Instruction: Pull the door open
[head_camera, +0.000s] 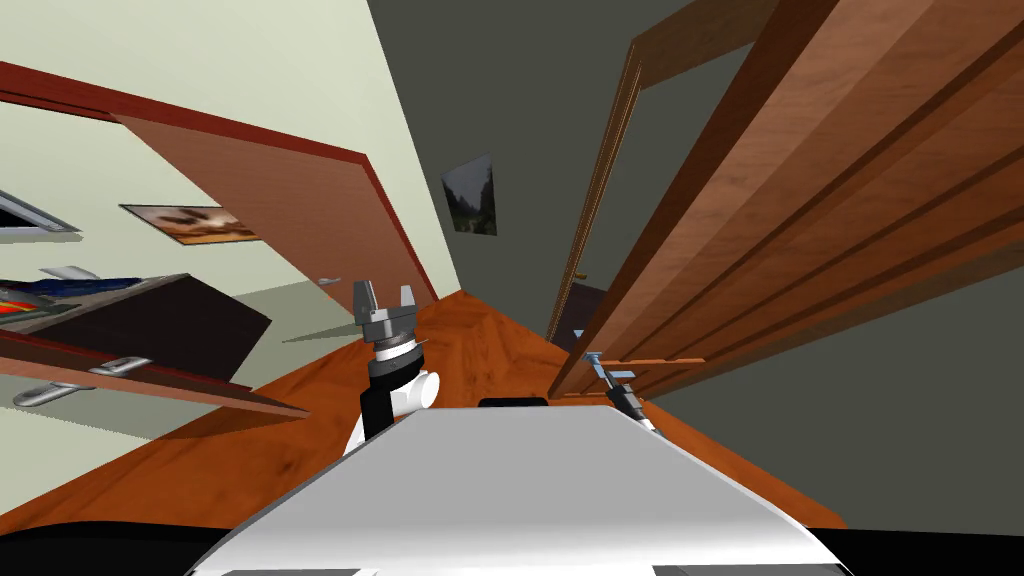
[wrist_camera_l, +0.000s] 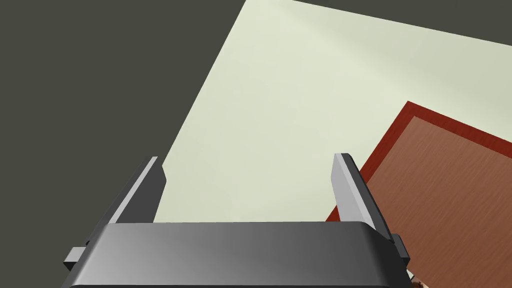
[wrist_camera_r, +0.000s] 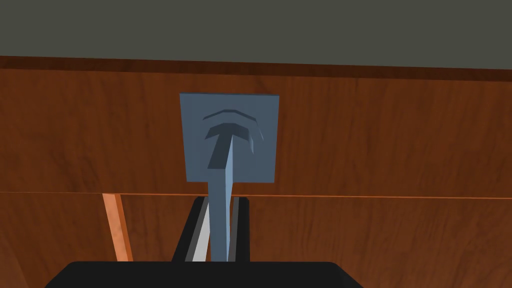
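Door (head_camera: 800, 200), brown wood with long raised panels, stands right in front of the right end effector (wrist_camera_r: 221, 200) and runs away from it along the dark grey wall (head_camera: 900, 420). Its lever handle (wrist_camera_r: 222, 220) is blue-grey, springs from a square backplate (wrist_camera_r: 250, 160) of the same colour, and points straight back into the end effector. The two fingers (wrist_camera_r: 199, 235) are closed tight on the lever, one pressing each side, with the backplate just beyond their tips. Beside the end effector a thin, lighter strip of wood (wrist_camera_r: 116, 225) runs down the door's face. How far the door stands from its frame I cannot tell.

The left end effector (head_camera: 385, 290) is raised in the air, well apart from the door, fingers spread wide with nothing between them.

Under both arms lies an orange-brown wooden floor (head_camera: 480, 340). Past the left end effector a pale cream wall (head_camera: 200, 60) carries a second brown door in a dark red frame (head_camera: 260, 200) and a framed picture (head_camera: 195, 222). Ahead, between the two end effectors, a dark grey end wall (head_camera: 520, 100) bears a small dark picture (head_camera: 471, 196). Farther to the left end effector's outer side stands a dark cabinet (head_camera: 190, 320); its surface holds a few blue and red things, too small to name.
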